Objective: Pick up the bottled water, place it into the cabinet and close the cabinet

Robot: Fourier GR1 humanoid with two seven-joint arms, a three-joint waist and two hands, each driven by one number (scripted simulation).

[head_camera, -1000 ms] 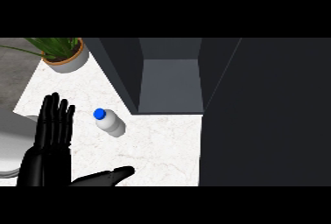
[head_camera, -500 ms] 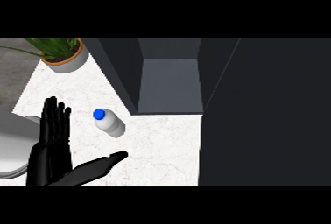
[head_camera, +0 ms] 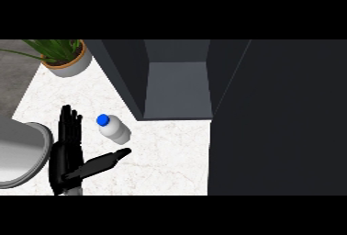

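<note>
On tabletop: bottled water (head_camera: 113, 128), not yet grasped
Left hand: released, fingers straight, beside bottle
Cabinet (head_camera: 177, 87): open, awaiting bottle

The potted plant (head_camera: 65, 57), at 11 o'clock, is cut by the upper edge, its leaves running out of sight; the sink (head_camera: 27, 156), at 9 o'clock, is cut by the left edge, so only part of its rim and basin shows; the open cabinet (head_camera: 177, 82), at 12 o'clock, has its upper part cropped and its right side merges into darkness; the left hand (head_camera: 66, 160), at 8 o'clock, is cut at the wrist; whether the left hand touches the bottled water (head_camera: 112, 128) cannot be told.
</note>
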